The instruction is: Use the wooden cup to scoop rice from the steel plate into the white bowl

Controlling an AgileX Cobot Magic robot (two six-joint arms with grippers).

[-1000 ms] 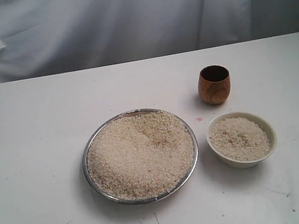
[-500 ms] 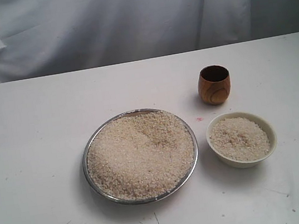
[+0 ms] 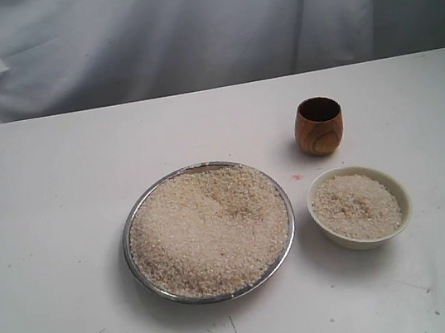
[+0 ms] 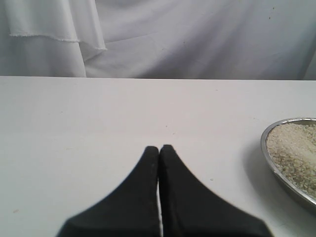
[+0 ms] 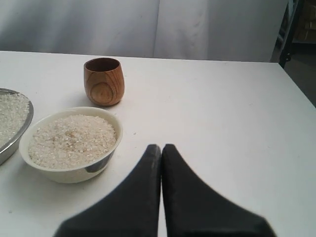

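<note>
Rice [image 3: 207, 231] piled to plate [image 3: 126, 241] rim, bowl [image 3: 359, 241] near full, cup [image 3: 318, 129] untouched, left gripper [image 4: 159, 148] and right gripper [image 5: 161, 146] pinched shut, empty: risk of spills from overloaded scoop or clipped cup.

White table [image 3: 43, 201], scuffed; white cloth backdrop [image 3: 144, 36] behind.

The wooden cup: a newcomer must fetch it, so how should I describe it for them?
On the white table, find the wide steel plate heaped with rice. To its right sits the white bowl; the wooden cup stands upright just behind that, touching neither. It alone is orange-brown wood, narrower than both.
</note>
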